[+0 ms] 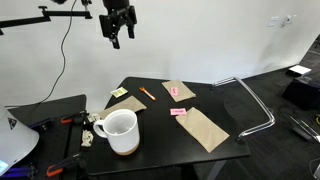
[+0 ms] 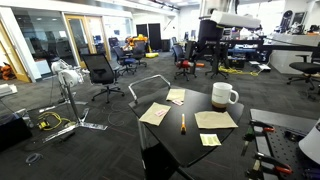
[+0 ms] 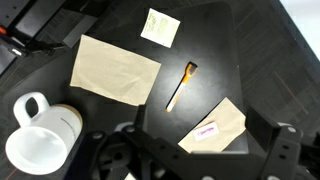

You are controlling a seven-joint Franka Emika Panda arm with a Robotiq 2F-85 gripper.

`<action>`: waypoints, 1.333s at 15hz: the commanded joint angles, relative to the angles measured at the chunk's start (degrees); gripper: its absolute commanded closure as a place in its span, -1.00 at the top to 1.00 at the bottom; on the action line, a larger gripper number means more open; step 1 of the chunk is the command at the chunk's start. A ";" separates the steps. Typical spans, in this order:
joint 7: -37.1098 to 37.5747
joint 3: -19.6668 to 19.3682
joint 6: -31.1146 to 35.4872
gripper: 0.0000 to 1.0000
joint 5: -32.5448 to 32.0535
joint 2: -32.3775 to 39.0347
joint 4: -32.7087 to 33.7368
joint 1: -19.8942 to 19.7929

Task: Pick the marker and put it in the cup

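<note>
Lying flat on the table (image 1: 165,135) between tan paper sheets (image 3: 115,68), the marker (image 1: 146,94) is not yet grasped, with the cup (image 1: 120,130) well apart. The gripper (image 1: 117,30) is held high above, jaws spread and empty, so the approach is judged to be in hand. A descent with the jaws set across the thin shaft is called for next.

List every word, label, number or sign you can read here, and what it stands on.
Nothing here can be read.
Pink slip on a brown paper: dark marks, too blurred to read.
Pale green note: faint marks, too small to read.
White mug: faint grey print, too blurred to read.
Orange marker: no print visible.
</note>
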 commanded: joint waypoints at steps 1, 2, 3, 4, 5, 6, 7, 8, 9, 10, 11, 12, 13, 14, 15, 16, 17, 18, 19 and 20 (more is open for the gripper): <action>8.27 1.04 6.20 1.00 -2.33 4.07 -0.63 -0.62; 10.04 0.92 7.32 1.00 -3.15 5.11 -0.88 -0.54; 11.76 0.79 8.25 1.00 -4.03 6.09 -1.17 -0.45; 12.97 0.58 8.96 1.00 -4.68 7.03 -1.38 -0.25; 14.01 0.32 9.20 1.00 -5.15 7.98 -1.44 0.03; 14.78 0.11 9.63 1.00 -5.40 8.98 -1.49 0.30; 15.36 -0.08 9.91 1.00 -5.38 10.04 -1.45 0.56; 16.17 -0.14 10.31 1.00 -5.68 11.13 -1.46 0.67; 16.85 -0.21 10.59 1.00 -6.16 11.92 -1.49 0.74; 17.80 -0.32 11.08 1.00 -6.73 12.74 -1.57 0.81; 18.55 -0.44 11.69 1.00 -7.56 13.68 -1.72 0.86; 18.69 -0.70 12.53 1.00 -7.96 14.54 -1.89 1.01; 18.85 -0.92 13.66 1.00 -8.33 15.23 -2.18 1.19; 17.93 -1.25 15.13 1.00 -7.99 16.04 -2.49 1.48; 17.87 -1.47 16.68 1.00 -7.98 16.88 -2.75 1.61; 17.21 -1.74 17.81 1.00 -7.54 17.59 -2.92 1.89; 17.32 -1.94 19.08 1.00 -7.79 18.39 -3.10 2.07; 18.10 -2.07 19.72 1.00 -8.70 19.27 -3.03 2.19; 17.90 -2.26 20.34 1.00 -8.88 20.05 -2.99 2.42; 18.74 -2.35 20.98 1.00 -9.74 20.83 -2.90 2.53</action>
